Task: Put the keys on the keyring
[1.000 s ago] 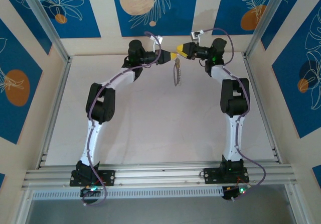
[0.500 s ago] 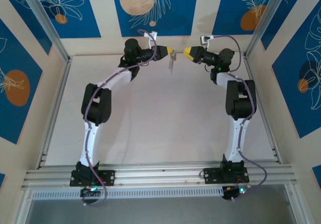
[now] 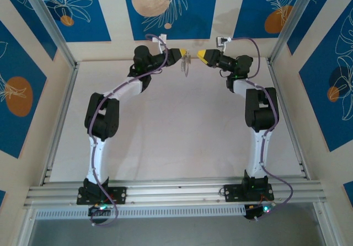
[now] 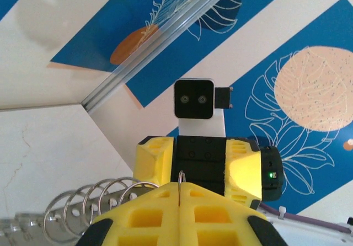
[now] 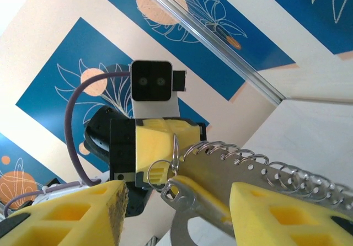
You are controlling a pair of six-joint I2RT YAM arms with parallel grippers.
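Observation:
My left gripper [image 3: 181,54] is raised near the back wall, shut on the keyring [image 4: 180,180], a thin wire loop pinched edge-on between the yellow fingers [image 4: 220,215]. A flat metal holder with a row of rings dangles from it. In the right wrist view the keyring [image 5: 175,145] stands in front of the left gripper [image 5: 165,141], and the metal holder runs off to the right, with small rings along its edge. My right gripper [image 3: 204,54] faces the left one across a small gap, open, its fingers [image 5: 74,215] on either side of the holder's near end.
The pale table [image 3: 176,130] lies well below both grippers. The blue-patterned back wall [image 3: 165,9] stands just behind them. Aluminium frame posts [image 3: 47,22] rise at the back corners.
The two grippers, touching a second ago, have parted. The left one drew back to the left and towards the wall with the metal holder; the right one swung right, then edged back left.

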